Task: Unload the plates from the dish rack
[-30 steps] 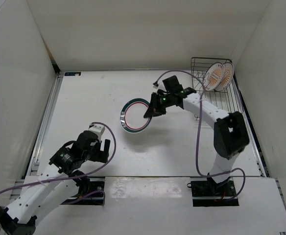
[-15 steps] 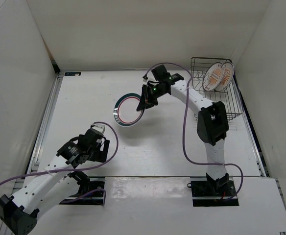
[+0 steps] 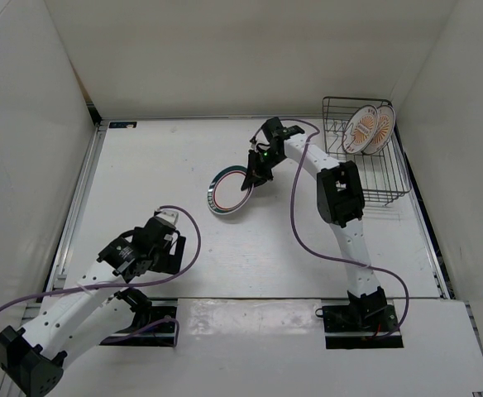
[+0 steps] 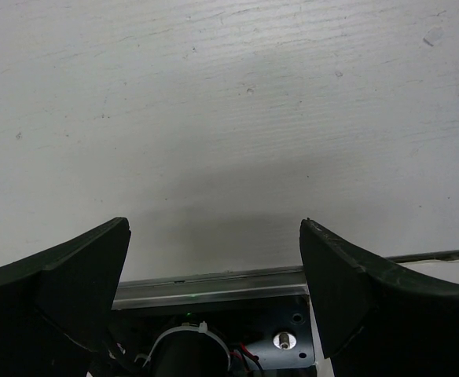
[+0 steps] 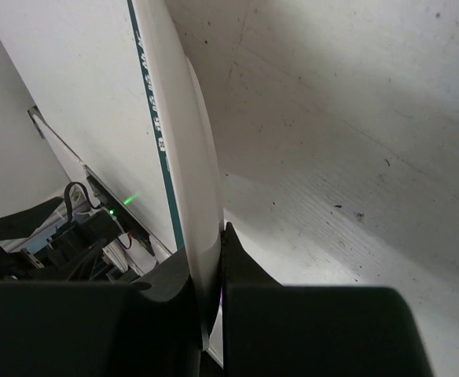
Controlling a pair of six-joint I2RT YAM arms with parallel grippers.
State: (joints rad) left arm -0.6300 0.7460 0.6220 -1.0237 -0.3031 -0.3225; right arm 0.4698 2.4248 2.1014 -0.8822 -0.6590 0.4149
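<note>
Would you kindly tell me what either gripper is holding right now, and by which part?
The right gripper pinches the ringed plate by its rim; the left gripper holds nothing.

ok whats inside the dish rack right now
Two orange-sunburst plates stand on edge at the far end of the dish rack. The other slots look bare, though the right arm covers its near left corner.

We place all from the dish rack [image 3: 384, 175] | two plates [image 3: 370, 128] stand in its far end, side by side | third plate [image 3: 229, 192] well left of it, over the table [image 3: 159, 182] | right gripper [image 3: 254, 175] between them, pinching that plate's rack-side rim | left gripper [image 3: 169, 248] far left of it, toward the table's near edge, fingers apart
</note>
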